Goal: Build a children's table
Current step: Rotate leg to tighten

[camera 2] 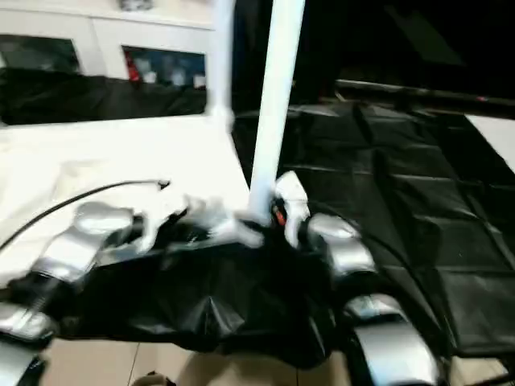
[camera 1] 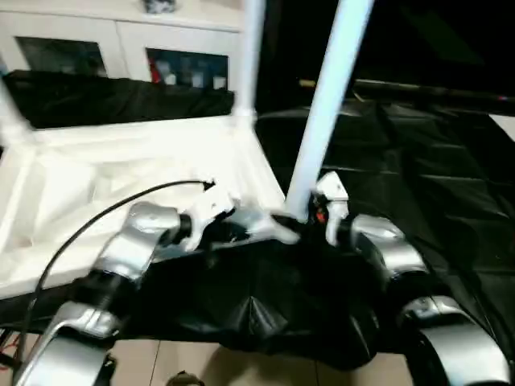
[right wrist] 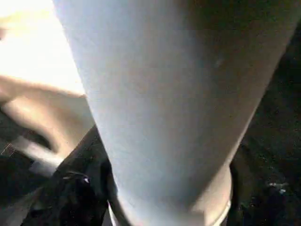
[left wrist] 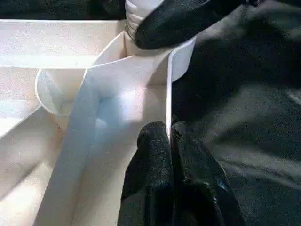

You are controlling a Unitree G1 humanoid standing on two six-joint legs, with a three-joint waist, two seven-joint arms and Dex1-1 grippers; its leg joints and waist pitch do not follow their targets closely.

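On the black sheet (camera 1: 418,185), table top (camera 1: 121,185) lies ribbed side up. L gripper (left wrist: 170,136) pinches its thin near-right rim, fingers (left wrist: 150,155) closed on it. R gripper (camera 1: 310,221) sits at base of smooth tapered leg (camera 1: 326,104) in near-right round socket (left wrist: 141,66); grip unclear. Best keep leg upright, screw it in, regripping between turns.

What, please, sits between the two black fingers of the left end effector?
The tabletop's thin white side wall is pinched between the left end effector's fingers, seen in the left wrist view.
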